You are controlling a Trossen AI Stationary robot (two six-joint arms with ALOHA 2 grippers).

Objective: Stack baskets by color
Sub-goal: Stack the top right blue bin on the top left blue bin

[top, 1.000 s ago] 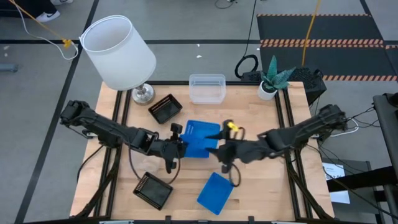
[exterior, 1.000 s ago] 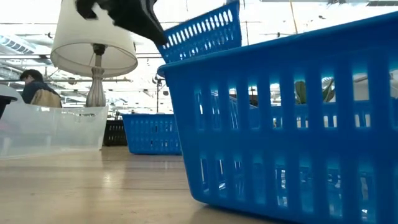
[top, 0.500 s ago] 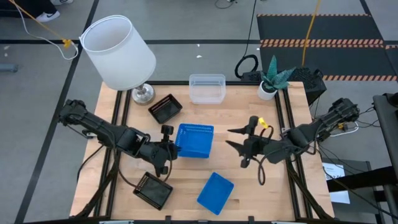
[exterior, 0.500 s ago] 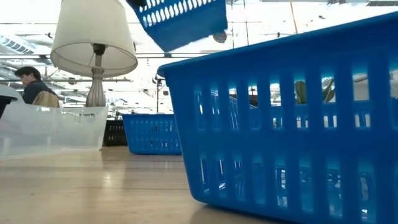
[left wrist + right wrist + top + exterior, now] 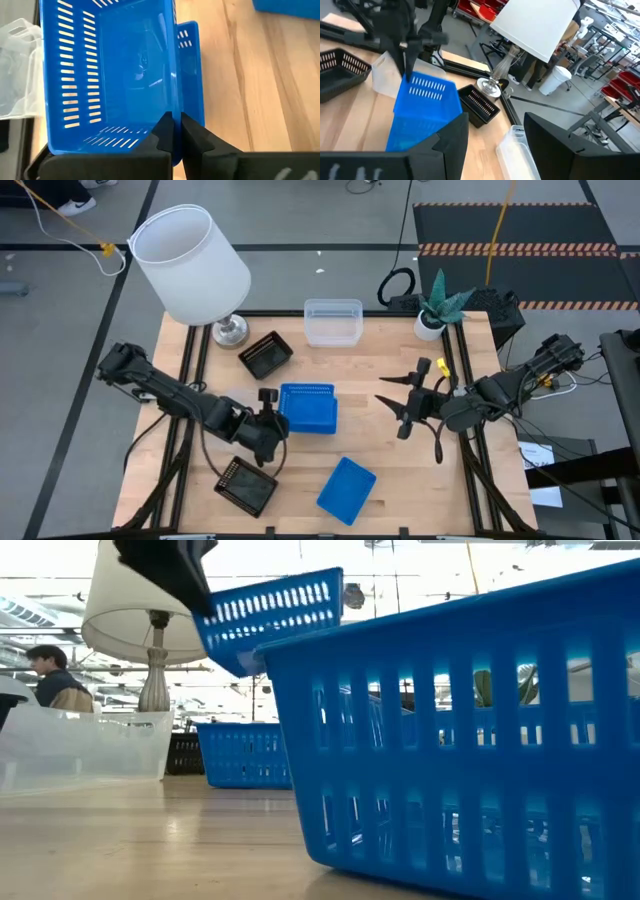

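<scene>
The left tool (image 5: 270, 420) is clamped narrow on the near wall of a blue basket (image 5: 308, 407) and holds it raised over the middle of the bench (image 5: 400, 470); the left wrist view shows the two fingers (image 5: 162, 134) pinching that wall, with a second blue basket (image 5: 192, 75) directly beneath, mostly hidden and visible only as a rim and side strip. The two baskets do not touch. The right tool (image 5: 405, 402) hangs with its jaws spread wide, holding nothing, over the right part of the bench, well apart from the held basket. A third blue basket (image 5: 346, 489) lies near the front edge; in the low view it fills the foreground and is cut off at the right, blocking most of the bench behind it. One black basket (image 5: 265, 355) sits near the lamp base (image 5: 229, 331), another (image 5: 246, 484) at the front left, partly covered by the left arm. A clear basket (image 5: 333, 321) stands at the rear centre; how many clear baskets are nested there cannot be determined. The white lampshade (image 5: 190, 262) overhangs the rear left corner. Compared with one second earlier, the right tool has withdrawn to the right, and the held basket has levelled and shifted slightly left.
</scene>
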